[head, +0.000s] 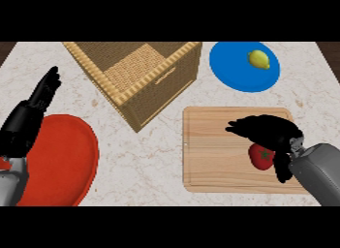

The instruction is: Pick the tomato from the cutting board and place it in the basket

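The right hand point(269, 131) hangs over the right half of the cutting board point(215, 145), its fingers stretched nearly straight to the left above the tomato point(261, 156), the thumb dropping along the tomato's right side. Whether the fingers already touch the skin cannot be told (the hand itself hides the top of the fruit). The tomato lies on the board, directly beneath and slightly toward the robot from the palm, so the hand has almost no sideways travel left; closing is what remains. It looks a little taller than wide, its long axis running roughly away from the robot.

This hand is plainly the nearer one. The left hand point(37, 104) rests open at the far left, fingers straight and pointing up, above the red plate point(69, 160), well apart from the board.

The basket point(140, 77) stands up and to the left of the board, near its upper-left corner, so my guess is that the carry will go up and leftward over the basket's near wall.

Counted: one tomato, one cutting board, one basket, one red plate, one blue plate point(233, 68) beyond the board, and one lemon point(259, 59) on it.
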`<state>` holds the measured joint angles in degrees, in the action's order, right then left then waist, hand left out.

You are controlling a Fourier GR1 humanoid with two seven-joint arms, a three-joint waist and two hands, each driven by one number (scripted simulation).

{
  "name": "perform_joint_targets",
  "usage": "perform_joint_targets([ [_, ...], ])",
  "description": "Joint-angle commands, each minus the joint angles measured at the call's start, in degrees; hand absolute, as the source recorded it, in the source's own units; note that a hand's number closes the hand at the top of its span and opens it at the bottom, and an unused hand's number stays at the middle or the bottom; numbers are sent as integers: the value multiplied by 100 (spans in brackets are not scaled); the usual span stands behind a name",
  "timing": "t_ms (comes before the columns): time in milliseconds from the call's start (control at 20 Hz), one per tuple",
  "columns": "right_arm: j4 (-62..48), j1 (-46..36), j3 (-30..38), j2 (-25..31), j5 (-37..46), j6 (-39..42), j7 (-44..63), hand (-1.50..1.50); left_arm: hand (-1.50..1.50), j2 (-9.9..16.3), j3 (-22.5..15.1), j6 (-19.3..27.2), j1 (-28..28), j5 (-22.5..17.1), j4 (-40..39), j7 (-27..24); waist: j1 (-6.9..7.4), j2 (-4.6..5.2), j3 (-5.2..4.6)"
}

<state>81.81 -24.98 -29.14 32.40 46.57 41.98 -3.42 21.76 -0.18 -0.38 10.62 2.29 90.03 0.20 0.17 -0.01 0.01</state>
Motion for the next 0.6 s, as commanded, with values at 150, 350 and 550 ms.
perform_joint_targets([
  [150, 190, 266, 480, 38, 384, 203, -433, -150, 0, -193, 174, -148, -228, 200, 73, -211, -7, -3, -1],
  [350, 7, 698, 442, 124, 739, -262, -836, -150, 0, -222, 197, -296, -328, 196, 387, -4, -6, -5, 0],
  [550, -276, 594, 475, -417, 1094, -259, -564, -150, 0, -204, 509, -368, 166, 236, -289, -132, -18, 2, -1],
])
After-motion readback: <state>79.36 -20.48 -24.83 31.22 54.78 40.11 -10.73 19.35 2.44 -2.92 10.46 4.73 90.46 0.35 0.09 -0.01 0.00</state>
